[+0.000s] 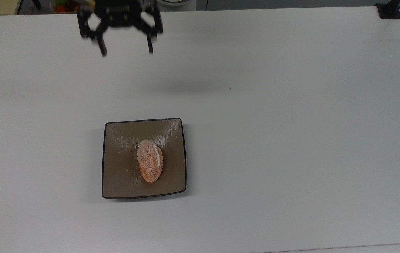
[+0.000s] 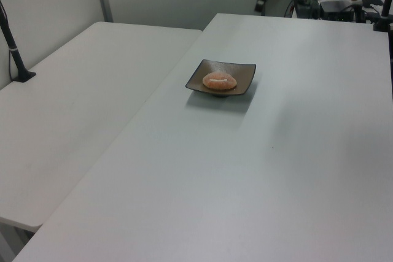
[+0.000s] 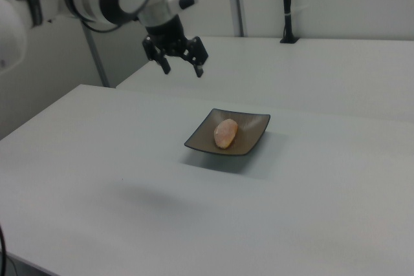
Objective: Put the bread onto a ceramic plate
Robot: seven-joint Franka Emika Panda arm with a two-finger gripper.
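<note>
Resting on the plate (image 1: 119,168), the bread (image 1: 150,161) lies near its middle, long axis toward the top view's bottom edge, white slit up. Plate sits flat on the white counter (image 1: 291,123). Pincer (image 1: 125,51) hangs in the air well apart from the plate, at the top view's upper left; fingers spread wide, holding nothing.
</note>
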